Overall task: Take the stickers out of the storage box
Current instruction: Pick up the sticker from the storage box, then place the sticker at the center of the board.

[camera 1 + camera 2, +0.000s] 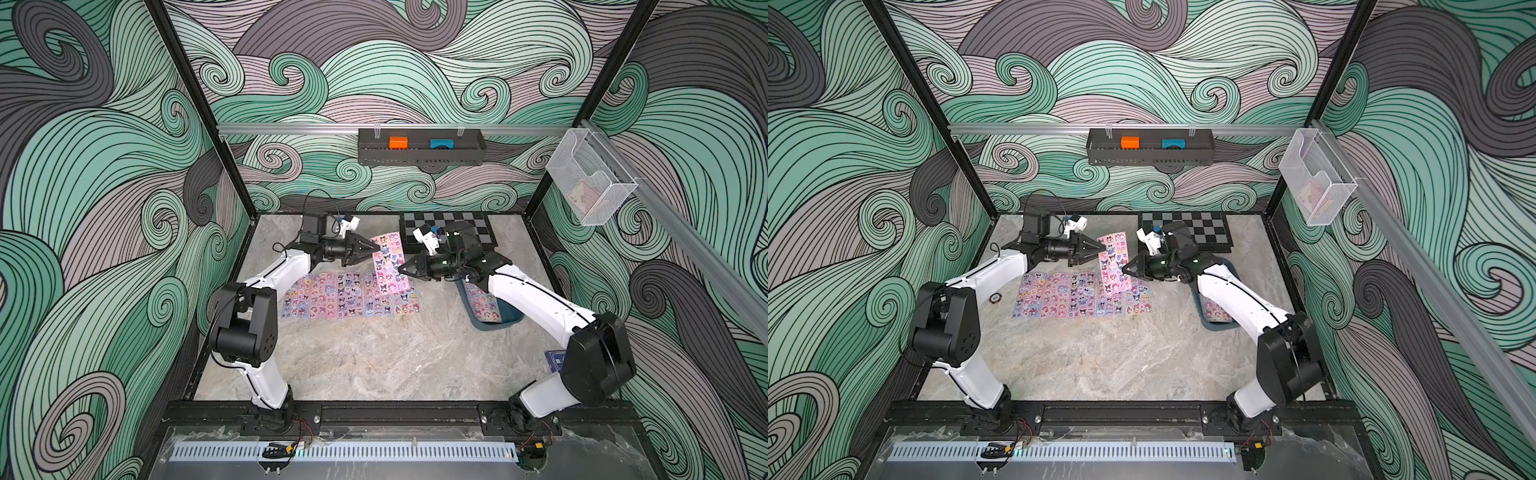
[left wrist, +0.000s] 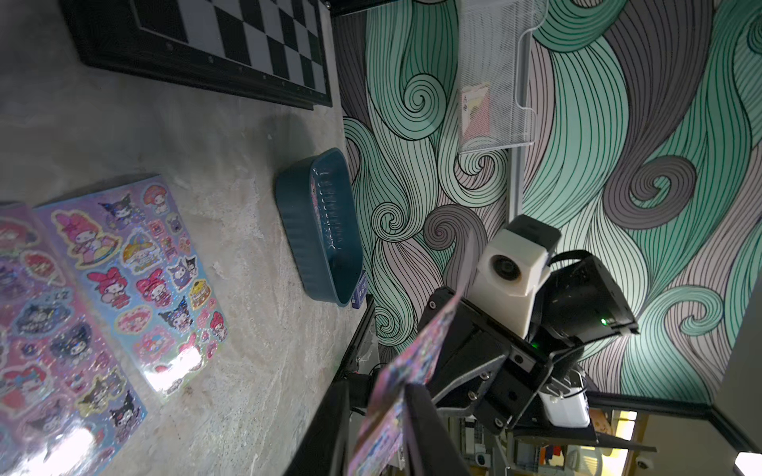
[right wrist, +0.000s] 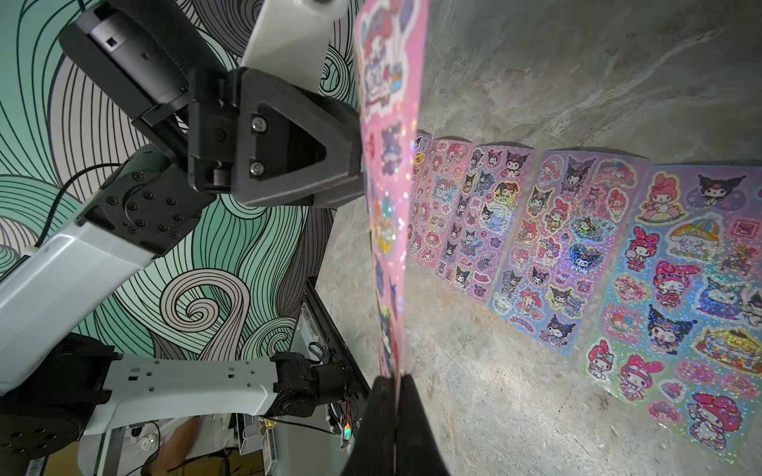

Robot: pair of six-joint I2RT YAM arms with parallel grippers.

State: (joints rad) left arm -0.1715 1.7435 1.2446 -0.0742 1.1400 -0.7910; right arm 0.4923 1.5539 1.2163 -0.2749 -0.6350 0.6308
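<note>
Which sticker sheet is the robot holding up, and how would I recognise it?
Look at the grey marble-patterned tabletop, just in front of the black-and-white chessboard at its back. Between the left hand and right hand stands a narrow pink sheet of cartoon stickers, pinched by the right one. It alone is raised on edge; the other glittery sticker sheets lie flat in a row below.

Walls of swirling teal, grey and mauve waves [image 1: 415,62] close in on three sides above a grey marbled floor [image 1: 353,353]. A silver aluminium rail [image 1: 291,128] carries a black perforated metal tray [image 1: 419,157]. A white wire-mesh bin [image 1: 590,195] hangs on a side wall, and a black-and-white checkered board [image 1: 478,220] lies at the back.
</note>
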